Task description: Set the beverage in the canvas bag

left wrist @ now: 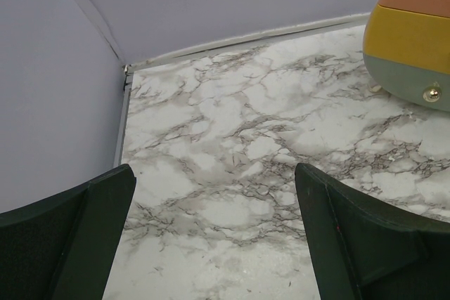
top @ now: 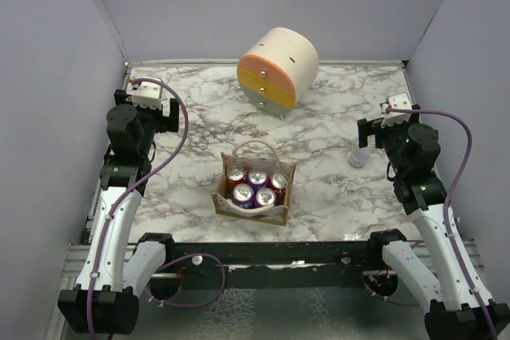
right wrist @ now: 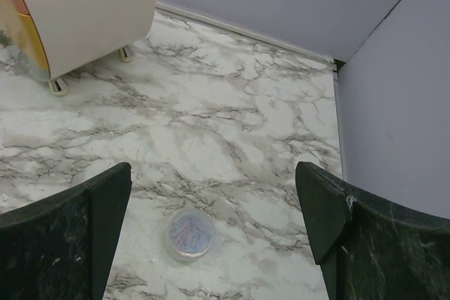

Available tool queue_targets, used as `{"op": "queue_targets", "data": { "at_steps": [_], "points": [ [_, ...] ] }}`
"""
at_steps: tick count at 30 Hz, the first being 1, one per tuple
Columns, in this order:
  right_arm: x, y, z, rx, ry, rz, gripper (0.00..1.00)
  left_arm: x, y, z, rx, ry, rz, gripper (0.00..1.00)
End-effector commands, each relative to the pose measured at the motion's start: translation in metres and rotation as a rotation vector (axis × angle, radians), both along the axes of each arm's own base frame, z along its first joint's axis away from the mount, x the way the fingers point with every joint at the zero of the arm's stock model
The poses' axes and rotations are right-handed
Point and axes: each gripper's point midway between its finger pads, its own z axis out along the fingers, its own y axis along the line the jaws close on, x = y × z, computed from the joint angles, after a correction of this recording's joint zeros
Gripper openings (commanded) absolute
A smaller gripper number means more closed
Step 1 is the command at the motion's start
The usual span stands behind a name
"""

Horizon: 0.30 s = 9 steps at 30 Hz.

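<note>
The tan canvas bag stands upright near the front middle of the marble table, its whitish handle looped up at the back. Several beverage cans with red and purple tops stand inside it, tops showing. My left gripper hovers open over the table's left side, well apart from the bag, with only bare marble between its fingers. On the right side, my right gripper is open too and holds nothing. Neither wrist view shows the bag or the cans.
A round cream cabinet with orange, yellow and grey drawers stands at the back middle. A small clear round tub of coloured bits sits on the table below my right gripper. Lilac walls enclose the table's back and sides.
</note>
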Motion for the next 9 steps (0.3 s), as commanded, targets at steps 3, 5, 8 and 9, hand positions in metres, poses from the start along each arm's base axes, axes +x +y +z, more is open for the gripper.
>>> {"op": "queue_targets", "data": {
  "at_steps": [3,5,8,9],
  "points": [
    [-0.0019,0.0013,0.0094,0.003,-0.023,0.017,0.99,-0.0019,-0.001,0.0136,0.005,-0.036,-0.015,0.99],
    [-0.0018,0.0011,0.0094,0.002,-0.023,0.016,1.0,-0.0012,-0.0006,0.0134,0.002,-0.036,-0.012,0.99],
    [-0.002,0.0016,0.0091,0.001,-0.023,0.02,1.0,-0.0012,-0.0008,0.0128,0.004,-0.035,-0.014,0.99],
    [-0.0022,0.0016,0.0096,0.001,-0.025,0.02,1.0,-0.0012,-0.0011,0.0133,0.005,-0.036,-0.016,0.99]
  ]
}}
